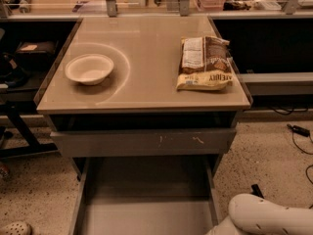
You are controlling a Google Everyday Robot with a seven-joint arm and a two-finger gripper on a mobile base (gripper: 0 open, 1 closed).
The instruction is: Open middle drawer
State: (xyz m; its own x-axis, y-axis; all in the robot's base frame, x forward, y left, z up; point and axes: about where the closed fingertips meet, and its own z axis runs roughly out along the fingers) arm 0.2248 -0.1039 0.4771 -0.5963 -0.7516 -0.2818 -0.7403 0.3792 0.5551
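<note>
The top drawer has a grey face with white scratches and stands a little way out under the tabletop. Below it a wide shallow drawer with a flat grey tray is pulled far out toward me; I take it for the middle drawer. Its front face is cut off by the bottom edge of the view. My gripper is out of view below the bottom right corner. Only a white arm link shows, to the right of the open tray.
A white bowl sits left on the beige tabletop and a snack bag lies right. Dark shelving stands on both sides. Cables lie on the speckled floor at right.
</note>
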